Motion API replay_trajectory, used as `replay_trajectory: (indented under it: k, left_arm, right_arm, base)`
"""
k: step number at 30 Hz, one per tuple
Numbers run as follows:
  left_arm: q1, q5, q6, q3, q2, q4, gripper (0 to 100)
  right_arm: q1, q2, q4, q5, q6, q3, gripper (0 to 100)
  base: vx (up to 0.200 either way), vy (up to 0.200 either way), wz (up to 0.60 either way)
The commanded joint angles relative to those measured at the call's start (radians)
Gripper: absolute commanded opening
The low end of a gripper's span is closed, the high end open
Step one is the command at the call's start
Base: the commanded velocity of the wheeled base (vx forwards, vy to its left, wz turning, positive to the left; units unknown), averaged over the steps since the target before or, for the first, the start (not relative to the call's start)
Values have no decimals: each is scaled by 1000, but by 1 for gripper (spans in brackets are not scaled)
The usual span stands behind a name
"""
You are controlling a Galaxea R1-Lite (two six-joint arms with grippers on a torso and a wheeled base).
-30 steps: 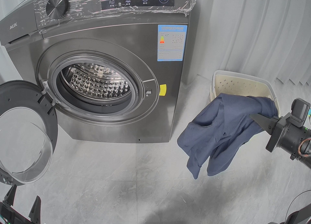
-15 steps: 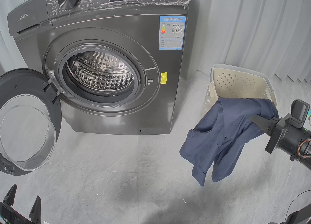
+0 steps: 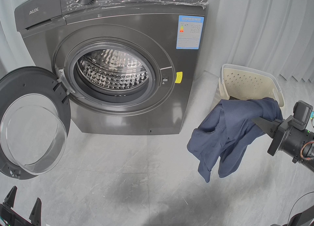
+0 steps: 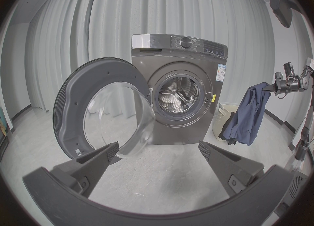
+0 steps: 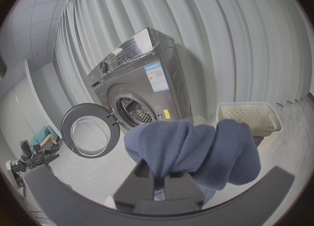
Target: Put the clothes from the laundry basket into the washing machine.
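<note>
A dark blue garment hangs in the air in front of the cream laundry basket, with my right gripper shut on its upper end. The cloth bunches over the fingers in the right wrist view. The grey washing machine stands at the left with its round door swung wide open, and the steel drum looks empty. My left gripper sits low at the near left, open and holding nothing. From the left wrist, the garment hangs to the right of the machine.
Pale grey curtains line the wall behind the machine and basket. Bare grey tiled floor stretches between me and the machine. A dark item hangs over the basket's side.
The head camera has shifted, so the machine and basket now sit farther right and a little higher in the picture. The garment still hangs from my right gripper, swinging slightly.
</note>
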Motion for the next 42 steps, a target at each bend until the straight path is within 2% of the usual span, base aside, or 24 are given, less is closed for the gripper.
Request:
replay_trajectory:
  k: [1, 5, 21, 25, 42]
  left_arm:
    - [1, 1, -1, 16, -12, 0, 100]
    - [1, 1, -1, 18, -12, 0, 100]
    - [1, 1, -1, 16, -12, 0, 100]
    - [1, 1, -1, 16, -12, 0, 100]
    - [1, 1, -1, 16, -12, 0, 100]
  right_arm:
    - [0, 2, 0, 0, 0, 0, 0]
    - [0, 2, 1, 0, 0, 0, 0]
    - [0, 9, 0, 0, 2, 2, 0]
    - [0, 22, 0, 0, 23, 2, 0]
    - [0, 36, 0, 0, 28, 12, 0]
  base:
    - [0, 200, 0]
    - [0, 200, 0]
    - [0, 0, 0]
    - [0, 0, 0]
    - [0, 0, 0]
